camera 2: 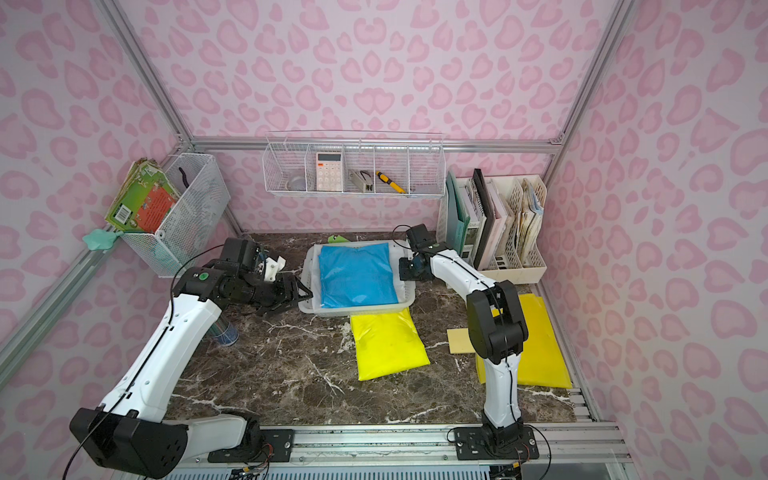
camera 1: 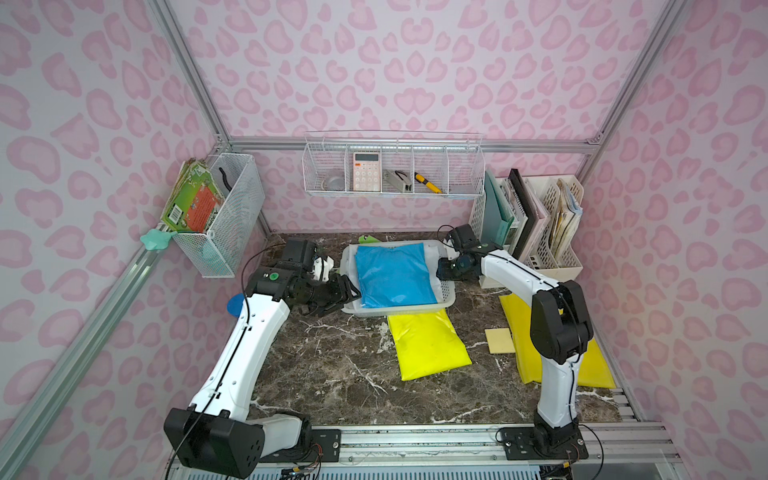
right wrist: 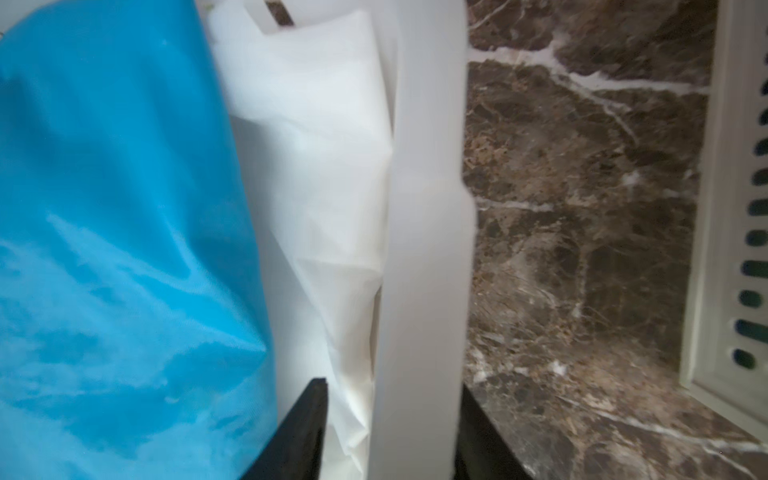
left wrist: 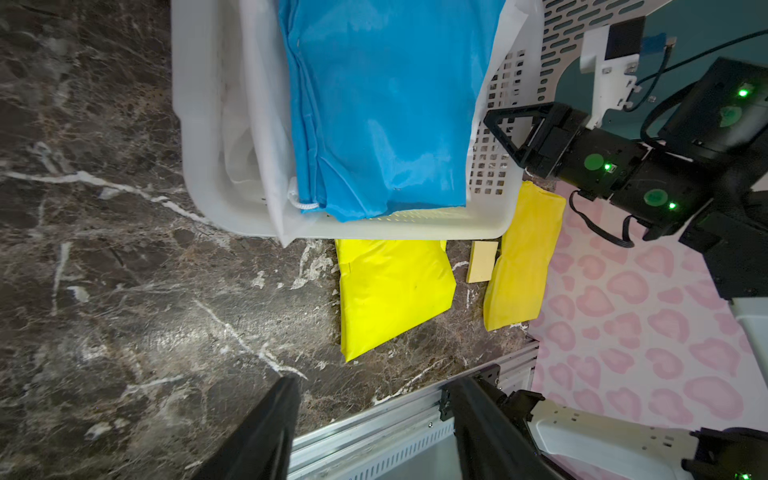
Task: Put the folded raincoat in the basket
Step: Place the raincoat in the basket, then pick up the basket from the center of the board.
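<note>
Count the blue raincoat [camera 1: 392, 276] as placed: lying flat inside the basket [camera 1: 374, 311], on top of a white cloth [right wrist: 316, 166], with its near corner close to the front rim. Judge the step in hand as taking hold of the basket by its right rim.

Note the left gripper [camera 1: 347, 300], spread wide and empty, high above the table. Keep it high while it moves, to avoid hooking the rim.

Note the right gripper [camera 1: 441, 272] astride the right-hand rim, with one finger inside by the white cloth and one outside. Cannot tell whether it pinches the rim or merely straddles it. Close on the rim and move the basket.

Treat the blue fabric as thin and slippery, and avoid brushing it while moving the basket. Steer clear of the yellow bundle [camera 1: 428, 345] on the tabletop [camera 1: 332, 374], just in front of the basket.
</note>
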Motion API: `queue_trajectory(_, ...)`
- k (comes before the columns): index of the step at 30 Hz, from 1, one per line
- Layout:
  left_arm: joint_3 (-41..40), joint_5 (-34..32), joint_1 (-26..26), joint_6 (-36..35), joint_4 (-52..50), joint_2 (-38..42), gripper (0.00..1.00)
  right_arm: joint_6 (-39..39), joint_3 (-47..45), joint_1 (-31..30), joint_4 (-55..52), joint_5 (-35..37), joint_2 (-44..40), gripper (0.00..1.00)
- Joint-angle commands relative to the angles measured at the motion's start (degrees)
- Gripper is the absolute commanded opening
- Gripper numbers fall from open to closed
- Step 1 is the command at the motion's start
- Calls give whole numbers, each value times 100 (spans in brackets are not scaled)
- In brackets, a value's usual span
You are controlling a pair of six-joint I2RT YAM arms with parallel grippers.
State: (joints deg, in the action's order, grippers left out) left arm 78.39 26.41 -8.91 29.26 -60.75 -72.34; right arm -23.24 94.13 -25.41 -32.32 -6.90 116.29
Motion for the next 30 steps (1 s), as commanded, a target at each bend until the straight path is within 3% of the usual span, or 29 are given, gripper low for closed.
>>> queue_trajectory(1,-72,-259,12,-71,-284,277,64,-188,67,-16,82,-251,-25,25)
queue_trajectory(7,-369,-436,6,1,20,883,65,-313,88,-16,25,-421,-197,1)
queue_trajectory(18,77,-521,12,96,-366,1221,66,-1470,-71,-151,282,-1610,-1123,0)
queue_trajectory(24,82,-512,11,183,-411,1356,67,-2527,-1167,-1024,1234,-1570,-1691,0)
queue_trajectory(30,-7,-486,11,186,-462,1454,67,-3610,-2483,-1909,2310,-897,-2073,0)
